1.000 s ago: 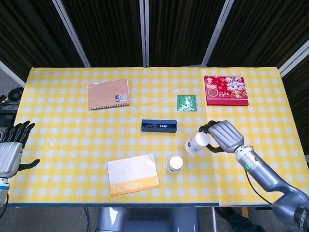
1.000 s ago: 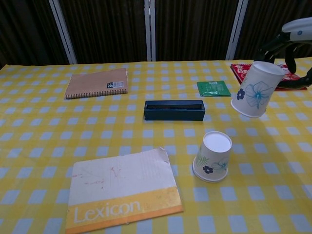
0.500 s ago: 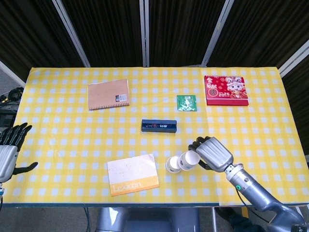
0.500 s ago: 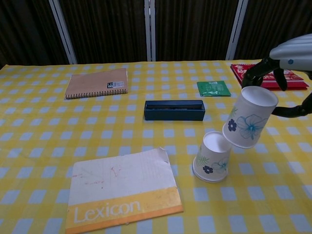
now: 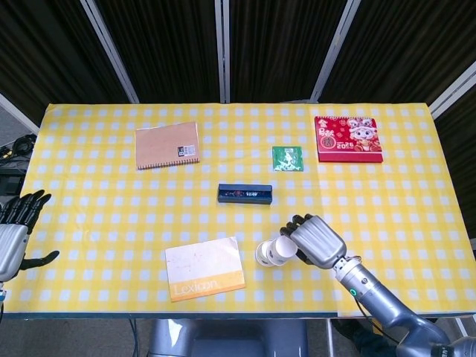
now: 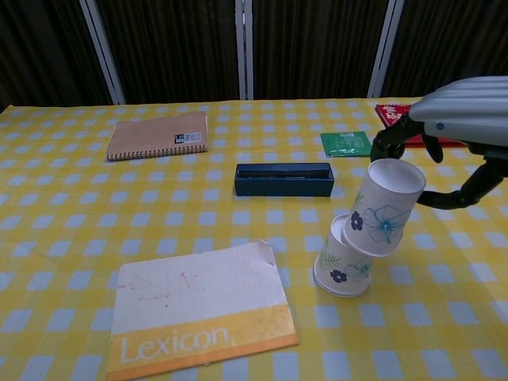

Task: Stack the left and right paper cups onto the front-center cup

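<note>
Stacking step: right robot hand (image 6: 444,135) holds a tilted, inverted white floral paper cup (image 6: 382,217), rim overlapping the inverted white front-center paper cup (image 6: 341,264) on the yellow checked counter (image 5: 111,201).
Next move: probably level, centre, lower.
Left robot hand (image 5: 16,230): empty, fingers spread, at counter's left edge.

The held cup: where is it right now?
The right hand holds the held cup tilted, upside down, above and to the right of the front-center cup, right of the Lexicon booklet and in front of the dark box.
</note>
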Motion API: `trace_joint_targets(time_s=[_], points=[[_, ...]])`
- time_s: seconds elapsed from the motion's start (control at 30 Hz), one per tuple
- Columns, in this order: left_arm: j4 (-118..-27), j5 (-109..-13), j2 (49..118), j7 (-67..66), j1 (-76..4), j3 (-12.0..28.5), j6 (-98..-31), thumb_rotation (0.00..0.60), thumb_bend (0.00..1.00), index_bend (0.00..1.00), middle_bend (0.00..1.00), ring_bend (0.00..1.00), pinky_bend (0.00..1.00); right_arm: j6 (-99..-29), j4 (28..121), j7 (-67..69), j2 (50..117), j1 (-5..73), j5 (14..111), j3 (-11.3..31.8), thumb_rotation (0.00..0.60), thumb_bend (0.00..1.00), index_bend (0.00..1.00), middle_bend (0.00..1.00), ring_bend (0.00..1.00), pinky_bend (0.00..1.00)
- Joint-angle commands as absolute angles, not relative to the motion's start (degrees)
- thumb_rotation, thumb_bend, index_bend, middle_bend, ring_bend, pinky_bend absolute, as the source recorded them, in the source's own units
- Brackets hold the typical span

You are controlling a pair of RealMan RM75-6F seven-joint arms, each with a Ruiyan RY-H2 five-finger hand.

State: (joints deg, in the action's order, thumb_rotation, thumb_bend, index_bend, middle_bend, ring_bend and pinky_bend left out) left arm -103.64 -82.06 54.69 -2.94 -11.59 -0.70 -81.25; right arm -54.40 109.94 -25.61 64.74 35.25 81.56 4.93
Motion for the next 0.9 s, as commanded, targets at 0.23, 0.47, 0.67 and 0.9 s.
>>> trace_joint_targets(time_s=[0.23, 0.47, 0.67, 0.9], points=[[-103.1, -82.7, 54.7, -2.4, -11.4, -0.1, -80.7, 0.600, 0.00, 0.00, 0.00, 0.00, 0.00, -54.4, 108.8, -27.0, 66.3, 36.0, 79.6, 5.2, 0.600, 0.31, 0.34, 0.39, 0.33, 0.49], [-103.1, -82.7, 54.6, -2.2, -11.1, 0.2, -80.5, 0.600, 0.00, 0.00, 0.00, 0.00, 0.00, -52.0, 110.4, -26.8, 65.2, 36.8, 78.1, 4.2, 0.600, 0.12, 0.10, 0.15, 0.16, 0.37], [-103.0, -82.8, 54.5, -1.8, -10.9, 0.4, -80.1, 0.600, 0.00, 0.00, 0.00, 0.00, 0.00, -52.7, 112.1, -27.5, 63.6, 36.6, 78.1, 3.7, 0.600, 0.07, 0.05, 0.07, 0.09, 0.30], [-102.6, -82.9, 54.8, -1.3, -10.6, 0.8, -80.3, 0.600, 0.00, 0.00, 0.00, 0.00, 0.00, -60.8, 113.5, -26.0, 58.2, 32.0, 83.9, 2.2, 0.600, 0.04, 0.05, 0.04, 0.02, 0.11]])
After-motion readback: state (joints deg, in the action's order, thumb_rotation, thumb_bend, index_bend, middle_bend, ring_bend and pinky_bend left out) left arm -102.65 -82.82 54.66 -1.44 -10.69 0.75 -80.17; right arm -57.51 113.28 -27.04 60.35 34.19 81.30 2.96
